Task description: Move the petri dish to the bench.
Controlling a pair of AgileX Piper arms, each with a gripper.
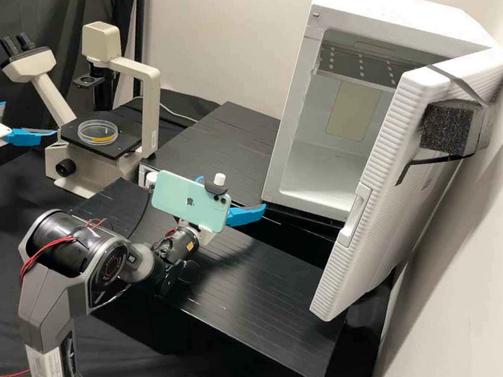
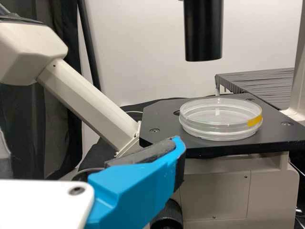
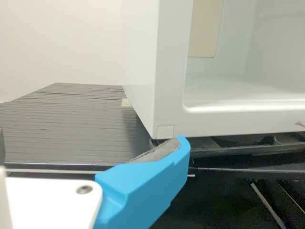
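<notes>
Petri dish [image 2: 221, 129] atop the microscope [image 1: 152, 103] looks light, slick and brittle, best pinched gently across its sides by the left tool [image 1: 29, 119], fingers apart.

Observed smooth, glossy clear plastic on the petri dish [image 2: 220, 125]; matt black on the microscope stage [image 2: 159, 117]. Noted ribbed surface on the white door [image 1: 399, 195], rough foam in the dark block [image 1: 447, 128].

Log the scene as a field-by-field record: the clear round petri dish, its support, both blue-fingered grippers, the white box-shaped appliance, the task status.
dish: clear round petri dish, yellow strip on its side
support: flat black stage of the cream microscope
left gripper: open, near the stage, off the dish
right gripper: open, by the appliance's lower front corner
appliance: white box, ribbed white door open
status: dish not yet on the ridged black bench
</notes>
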